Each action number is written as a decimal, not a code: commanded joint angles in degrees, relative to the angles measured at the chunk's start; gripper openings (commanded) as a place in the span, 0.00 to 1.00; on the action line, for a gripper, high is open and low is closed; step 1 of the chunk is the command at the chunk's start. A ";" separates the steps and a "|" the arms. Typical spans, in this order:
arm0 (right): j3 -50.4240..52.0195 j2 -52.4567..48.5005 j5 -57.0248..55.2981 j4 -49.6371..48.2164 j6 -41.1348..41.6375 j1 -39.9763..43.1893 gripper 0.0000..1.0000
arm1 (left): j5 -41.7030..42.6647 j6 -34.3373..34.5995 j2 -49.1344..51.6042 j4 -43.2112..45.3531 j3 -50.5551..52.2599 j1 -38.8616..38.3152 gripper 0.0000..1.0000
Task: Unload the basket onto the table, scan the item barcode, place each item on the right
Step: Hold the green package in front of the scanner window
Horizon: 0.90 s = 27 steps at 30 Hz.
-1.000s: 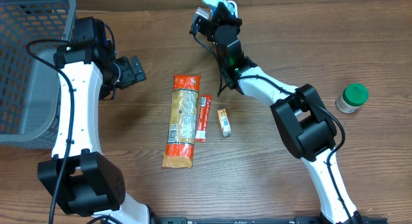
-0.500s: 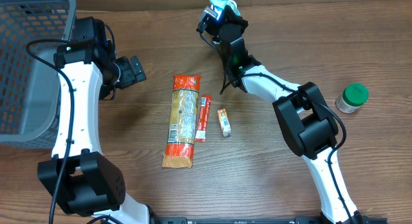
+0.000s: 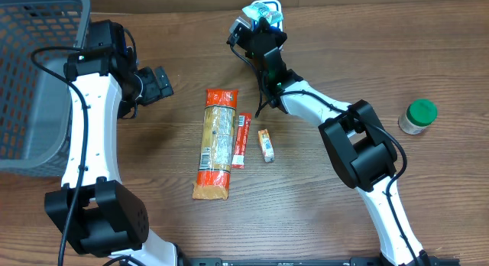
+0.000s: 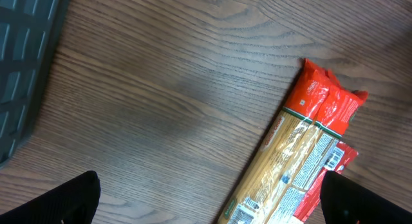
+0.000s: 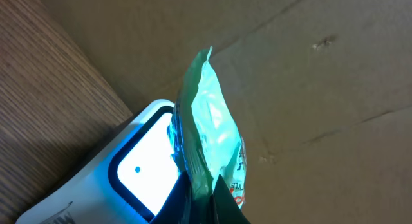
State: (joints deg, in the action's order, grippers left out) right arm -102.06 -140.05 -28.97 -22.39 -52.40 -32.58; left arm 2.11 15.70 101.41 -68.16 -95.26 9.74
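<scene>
- Right gripper [image 3: 257, 23] has moved slightly lower, pinching the green packet [image 5: 209, 127] beside the lit scanner [image 5: 138, 169].
- Left gripper [image 3: 162, 82] spread wide, empty, near the pasta pack [image 3: 216, 144].

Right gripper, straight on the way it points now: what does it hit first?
Probably the brown cardboard wall, beyond the crinkly green foil packet pinched in the right gripper; white scanner with the lit window to the left. Depth unclear.
</scene>
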 commanded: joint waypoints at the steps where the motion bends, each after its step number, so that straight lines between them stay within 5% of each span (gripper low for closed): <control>1: -0.59 -0.28 0.07 0.94 1.22 0.00 0.04 | -0.20 -0.92 0.13 -0.13 -0.98 -0.37 1.00; 21: -0.59 0.00 -1.46 6.71 1.84 -2.64 0.04 | -0.20 -0.90 0.13 -0.15 -0.98 -0.39 1.00; 27: -0.59 0.00 -2.49 8.22 8.17 -2.82 0.03 | -0.20 -0.90 0.13 -0.15 -0.98 -0.37 1.00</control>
State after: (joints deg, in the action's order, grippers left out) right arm -102.06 -140.05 -30.94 -14.81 -48.53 -35.46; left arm 2.11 15.70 101.41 -68.18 -95.26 9.74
